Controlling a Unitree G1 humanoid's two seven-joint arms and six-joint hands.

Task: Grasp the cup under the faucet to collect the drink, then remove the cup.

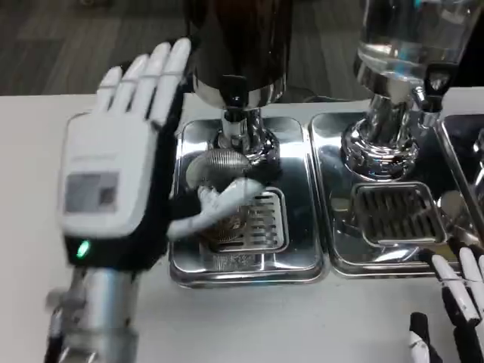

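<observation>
While my left robot hand [121, 174] hovers with fingers spread, holding nothing, the cup is on the shiny steel drip tray [295, 261] just right of the hand.

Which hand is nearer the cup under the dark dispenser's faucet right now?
Left. The left hand is raised near the cup on the drip tray, fingers spread open. The right hand sits far off at the lower right.
</observation>
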